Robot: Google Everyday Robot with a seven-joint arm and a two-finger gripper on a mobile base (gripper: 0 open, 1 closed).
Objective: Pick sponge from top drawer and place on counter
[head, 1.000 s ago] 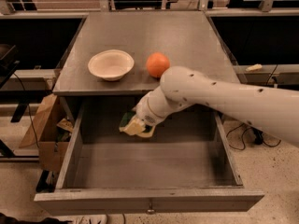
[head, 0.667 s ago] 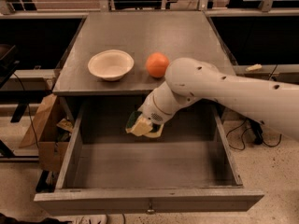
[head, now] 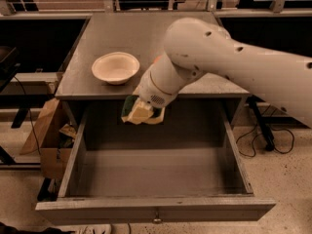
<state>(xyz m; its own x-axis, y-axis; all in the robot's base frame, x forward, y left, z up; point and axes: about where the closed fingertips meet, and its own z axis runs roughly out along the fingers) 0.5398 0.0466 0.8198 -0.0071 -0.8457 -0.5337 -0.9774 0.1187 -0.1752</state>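
My gripper (head: 141, 112) is shut on the sponge (head: 130, 109), whose dark green face and yellow foam show under the white wrist. It hangs in the air above the back of the open top drawer (head: 156, 172), just in front of the counter (head: 146, 38) edge. The drawer floor is bare grey, with its front panel and small knob (head: 156, 220) at the bottom. My white arm reaches in from the right and covers part of the counter.
A white bowl (head: 115, 67) sits on the counter's left front. An orange object (head: 157, 59) is almost hidden behind my arm. A cardboard box (head: 48, 135) stands on the floor left of the cabinet. Cables lie on the floor at right.
My gripper has lifted the sponge up out of the drawer toward the counter edge. The arm has risen and now hides most of the orange object.
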